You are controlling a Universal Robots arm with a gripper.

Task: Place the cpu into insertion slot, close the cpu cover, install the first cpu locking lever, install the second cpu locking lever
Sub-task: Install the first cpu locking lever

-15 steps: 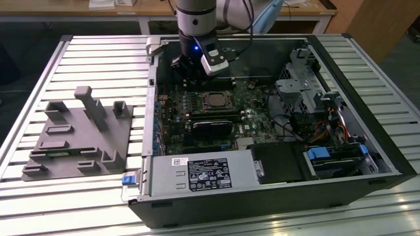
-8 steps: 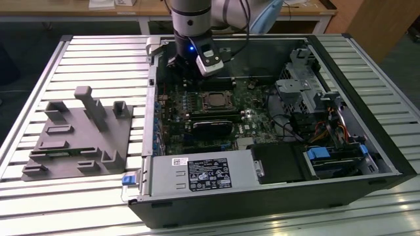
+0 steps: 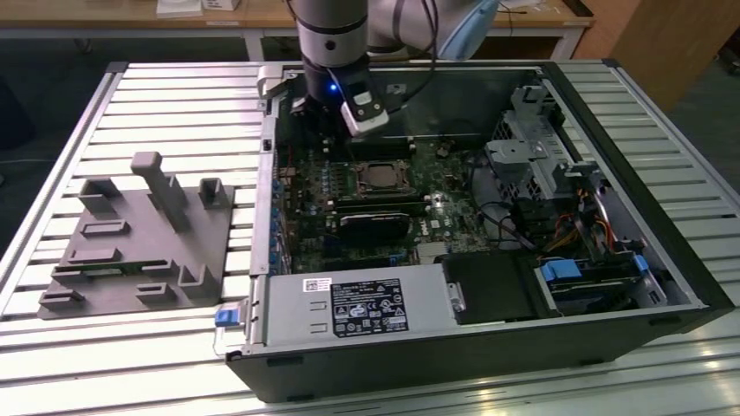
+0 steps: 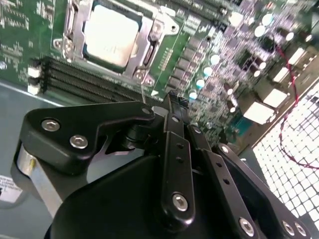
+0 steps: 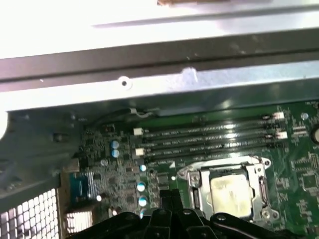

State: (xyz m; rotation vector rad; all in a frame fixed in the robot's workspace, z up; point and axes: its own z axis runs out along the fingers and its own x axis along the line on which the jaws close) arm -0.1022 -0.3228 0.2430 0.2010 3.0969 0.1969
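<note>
Silvery cpu seated upper left, cpu cover apparently down; gripper nearby, fingers pinched together, empty. Lever step likely; needs precise hooking.

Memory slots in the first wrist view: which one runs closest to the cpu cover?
The memory slot right beside the cpu cover, farthest from the case wall; the others lie between.

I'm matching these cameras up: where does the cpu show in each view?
Exterior view: cpu near the picture's centre, beside the memory slots.
First wrist view: cpu beside the memory slots.
Second wrist view: cpu beside the memory slots.
Shared landmark: the memory slots.
</note>
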